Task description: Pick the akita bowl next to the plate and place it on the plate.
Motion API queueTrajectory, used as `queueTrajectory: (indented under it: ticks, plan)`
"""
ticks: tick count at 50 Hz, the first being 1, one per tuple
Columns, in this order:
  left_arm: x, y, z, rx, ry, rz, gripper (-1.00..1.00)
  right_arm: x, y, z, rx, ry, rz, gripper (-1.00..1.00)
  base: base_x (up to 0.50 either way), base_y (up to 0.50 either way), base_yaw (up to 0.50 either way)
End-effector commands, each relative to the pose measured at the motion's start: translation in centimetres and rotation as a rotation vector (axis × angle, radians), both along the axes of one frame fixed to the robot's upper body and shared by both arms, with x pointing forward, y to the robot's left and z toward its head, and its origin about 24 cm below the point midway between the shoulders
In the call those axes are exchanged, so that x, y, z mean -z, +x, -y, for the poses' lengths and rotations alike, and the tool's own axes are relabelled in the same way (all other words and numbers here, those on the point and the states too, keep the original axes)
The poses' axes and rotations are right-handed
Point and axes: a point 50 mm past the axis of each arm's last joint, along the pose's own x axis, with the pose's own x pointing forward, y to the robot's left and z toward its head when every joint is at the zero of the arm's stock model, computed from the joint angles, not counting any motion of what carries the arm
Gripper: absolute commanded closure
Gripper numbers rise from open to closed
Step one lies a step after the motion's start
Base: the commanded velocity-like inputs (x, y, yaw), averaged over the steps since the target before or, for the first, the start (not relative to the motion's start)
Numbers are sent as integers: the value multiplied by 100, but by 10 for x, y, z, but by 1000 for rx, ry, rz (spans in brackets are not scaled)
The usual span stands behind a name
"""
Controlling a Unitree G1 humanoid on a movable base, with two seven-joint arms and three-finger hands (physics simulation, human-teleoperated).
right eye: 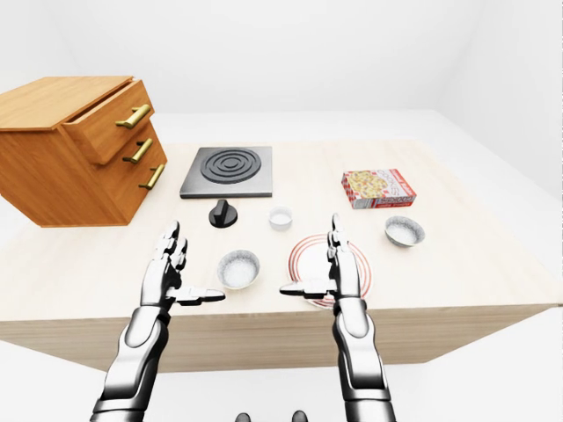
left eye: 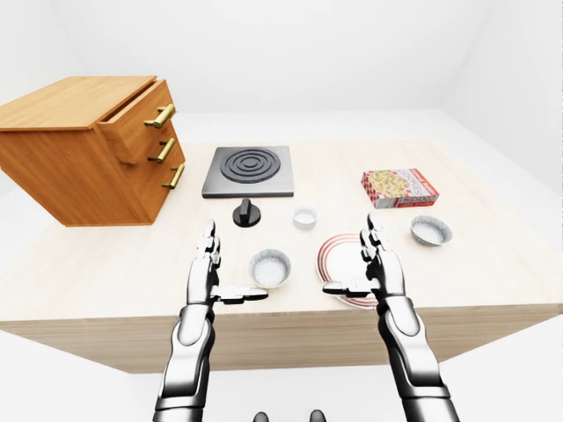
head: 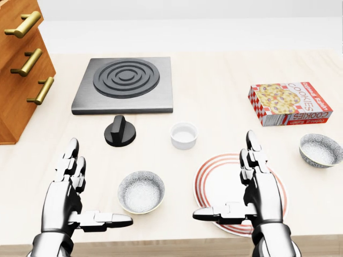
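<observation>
We hold our left hand [head: 75, 198] and right hand [head: 252, 193] with fingers spread and empty, flanking the bowl [head: 141, 191] that sits on the surface [head: 214, 101] just left of the plate [head: 214, 182], ready to grasp.

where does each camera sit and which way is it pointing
Head view: on the head, tilted down at the table; plate, cooktop, both hands.
Left-eye view: on the head, wider look over the table; drawer cabinet, both forearms, left hand, right hand.
Right-eye view: same scene shifted slightly left in the picture.
All three share the plate and the two bowls beside it.
</observation>
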Motion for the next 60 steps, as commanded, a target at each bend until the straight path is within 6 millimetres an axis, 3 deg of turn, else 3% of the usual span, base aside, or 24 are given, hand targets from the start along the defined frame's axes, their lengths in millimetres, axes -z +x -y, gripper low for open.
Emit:
queueTrajectory:
  ticks: [1, 41, 60]
  plan:
    - [0, 0, 1, 0, -6, 1, -100, -7, -2, 3, -4, 26, 17, -100, -10, -42, 0]
    - [1, 0, 2, -1, -6, -1, -100, -6, 0, 4, 1, 36, 13, -100, -10, -33, 0]
    - [-1, 0, 2, -3, -9, -4, -100, -5, 0, 2, -4, -22, 15, -100, 1, 0, 0]
